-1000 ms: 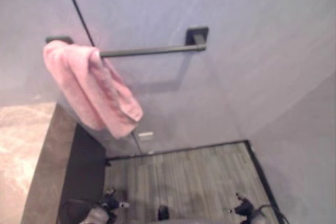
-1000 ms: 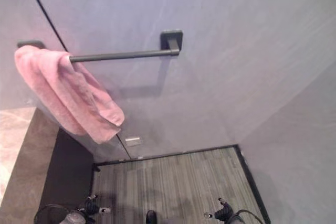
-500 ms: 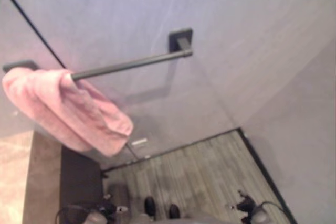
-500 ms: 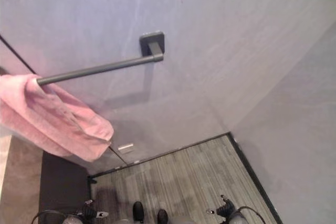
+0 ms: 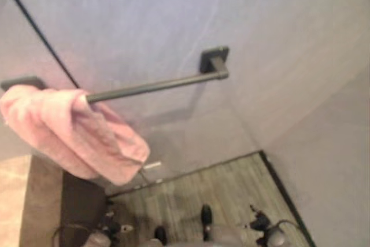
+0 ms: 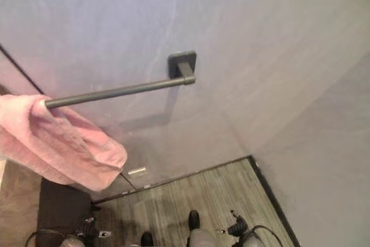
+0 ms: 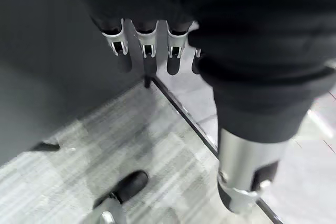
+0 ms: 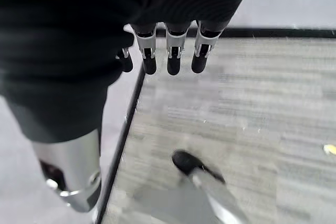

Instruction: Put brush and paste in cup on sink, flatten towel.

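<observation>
A pink towel (image 5: 75,134) hangs bunched up on the left end of a dark towel bar (image 5: 159,87) fixed to the grey wall. The rest of the bar is bare up to its square bracket (image 5: 214,60). My left hand (image 7: 148,56) hangs low near the floor, fingers straight, holding nothing. My right hand (image 8: 173,56) hangs the same way on the other side, also empty. Both hands are well below the towel and apart from it; they show at the bottom of the left eye view, the left hand (image 5: 99,236) and the right hand (image 5: 267,232).
A stone counter (image 5: 11,201) with a dark cabinet side (image 5: 78,201) stands at the lower left. A thin dark line (image 5: 34,27) runs slantwise down the wall behind the towel. Grey plank floor (image 5: 231,183) lies below, edged by a dark skirting.
The whole picture has shifted, so the camera has moved. The towel stays bunched on the bar's left end. Both hands still hang low and empty.
</observation>
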